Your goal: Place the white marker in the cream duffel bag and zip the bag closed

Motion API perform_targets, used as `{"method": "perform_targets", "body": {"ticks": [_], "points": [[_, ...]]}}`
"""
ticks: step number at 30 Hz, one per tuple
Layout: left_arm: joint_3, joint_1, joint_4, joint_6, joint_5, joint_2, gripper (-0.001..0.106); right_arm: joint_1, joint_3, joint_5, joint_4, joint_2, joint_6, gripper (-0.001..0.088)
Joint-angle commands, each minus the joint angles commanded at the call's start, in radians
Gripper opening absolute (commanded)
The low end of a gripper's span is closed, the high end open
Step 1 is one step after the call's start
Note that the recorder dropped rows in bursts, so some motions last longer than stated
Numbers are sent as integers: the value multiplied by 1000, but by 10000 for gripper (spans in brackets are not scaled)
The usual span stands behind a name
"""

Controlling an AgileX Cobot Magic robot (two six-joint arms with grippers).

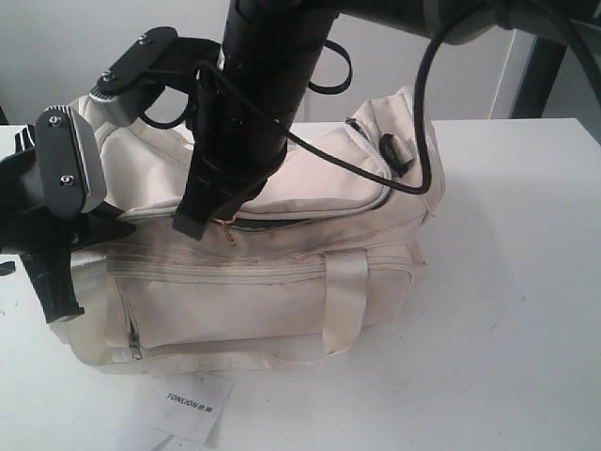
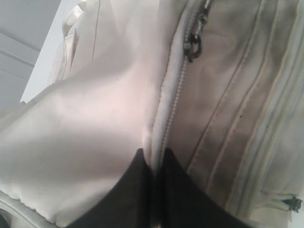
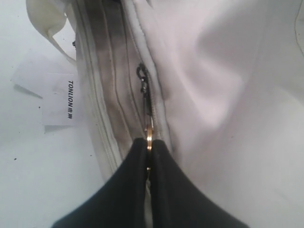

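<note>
right gripper [image 3: 148, 146] pinches the zip pull [image 3: 148, 129], left gripper [image 2: 153, 157] clamps cream duffel bag [image 1: 235, 305] fabric, TONLION card [image 3: 61, 102] just beside the right one

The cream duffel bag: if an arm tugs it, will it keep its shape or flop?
Probably floppy: the cream duffel bag sags and creases, and its fabric bunches where the left gripper pinches it. It likely slides easily on the smooth white table, so pulling the zip ring with the right gripper may drag it.
</note>
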Motion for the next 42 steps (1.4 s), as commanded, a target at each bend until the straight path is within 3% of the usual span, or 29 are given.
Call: {"method": "perform_targets", "body": {"ticks": [16,42], "points": [[0,0,0,-10,-16,0,3,0,45,0,-57,-25,0,0],[0,0,-4,-12,-14,0,3,-71,46,0,-64,-37,17,0]]}}
